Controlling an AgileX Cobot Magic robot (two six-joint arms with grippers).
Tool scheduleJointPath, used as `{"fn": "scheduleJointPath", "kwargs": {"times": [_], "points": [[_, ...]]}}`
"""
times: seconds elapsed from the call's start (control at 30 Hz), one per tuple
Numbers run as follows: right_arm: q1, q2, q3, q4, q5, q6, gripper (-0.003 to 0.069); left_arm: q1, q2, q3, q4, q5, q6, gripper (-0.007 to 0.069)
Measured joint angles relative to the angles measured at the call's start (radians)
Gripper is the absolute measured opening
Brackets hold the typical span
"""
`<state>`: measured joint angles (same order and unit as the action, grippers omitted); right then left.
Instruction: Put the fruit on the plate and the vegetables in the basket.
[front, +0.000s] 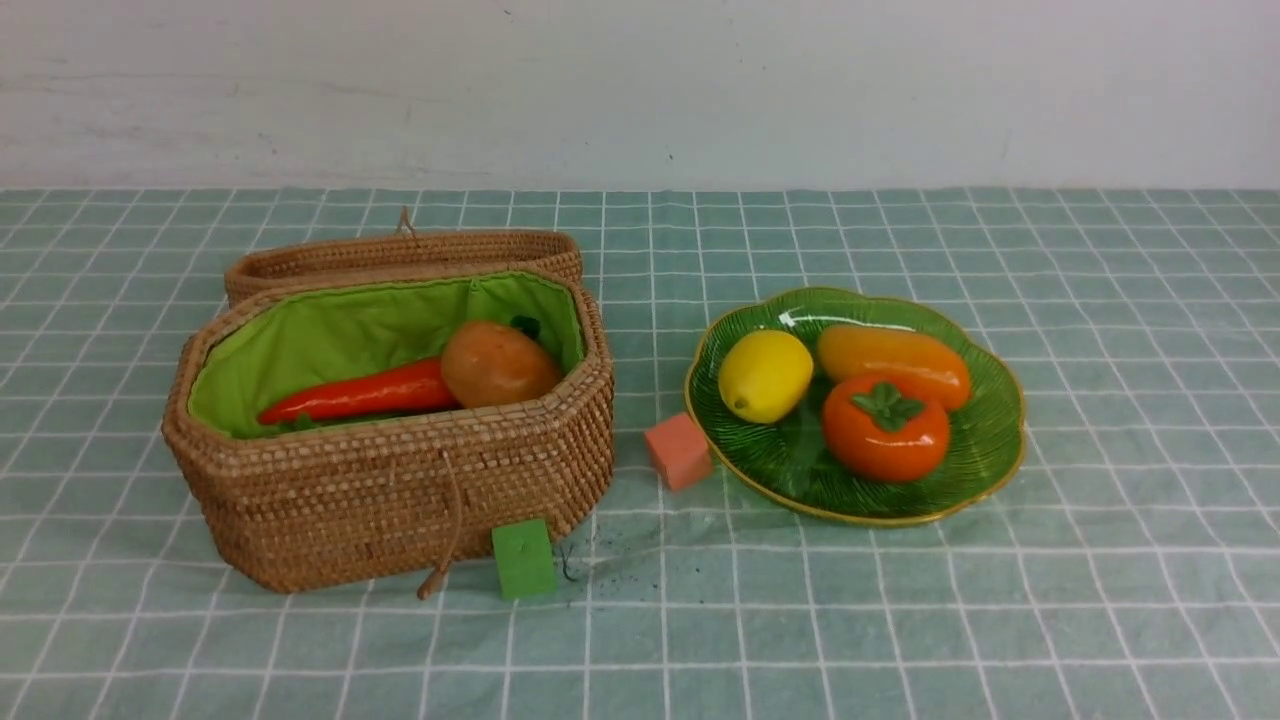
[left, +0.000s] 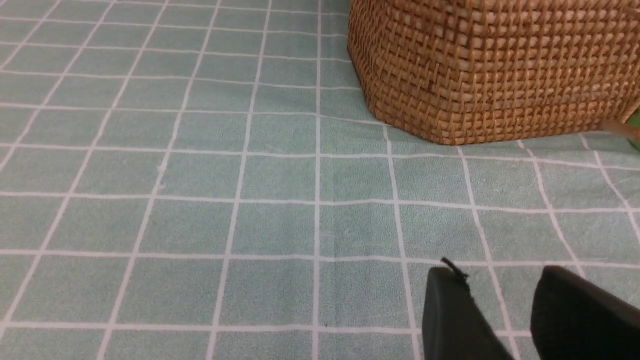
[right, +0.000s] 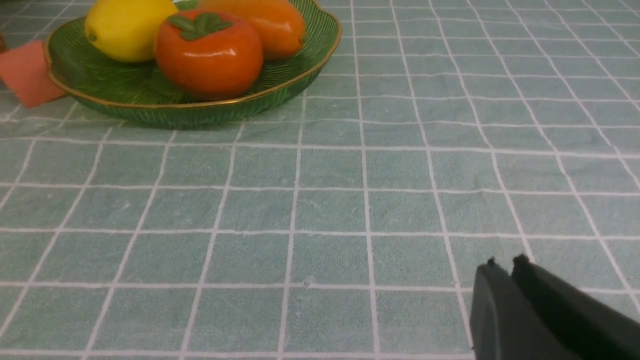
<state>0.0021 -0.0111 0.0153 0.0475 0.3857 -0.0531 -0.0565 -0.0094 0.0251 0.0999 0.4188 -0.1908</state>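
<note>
The green glass plate (front: 985, 470) on the right holds a yellow lemon (front: 765, 375), an orange-yellow mango (front: 893, 362) and a persimmon (front: 886, 428) with a green cap. The wicker basket (front: 400, 490) on the left, lined in lime green, holds a red chili pepper and a brownish potato (front: 498, 365). Neither arm shows in the front view. My left gripper (left: 500, 272) hangs open and empty over the cloth, short of the basket (left: 500, 70). My right gripper (right: 506, 261) is shut on nothing, well back from the plate (right: 200, 112).
A salmon-pink cube (front: 678, 450) sits by the plate's left rim. A green cube (front: 523, 558) stands at the basket's front corner beside the cord loop (front: 445, 540). The basket's lid (front: 400, 255) lies open behind it. A pale wall closes the back.
</note>
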Motion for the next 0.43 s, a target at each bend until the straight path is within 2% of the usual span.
{"fn": "scheduleJointPath", "kwargs": {"times": [0.43], "points": [[0.0,0.0,0.0,0.0,0.0,0.0,0.0049,0.0,0.0,0.0,0.0,0.0,0.0,0.0239]]}}
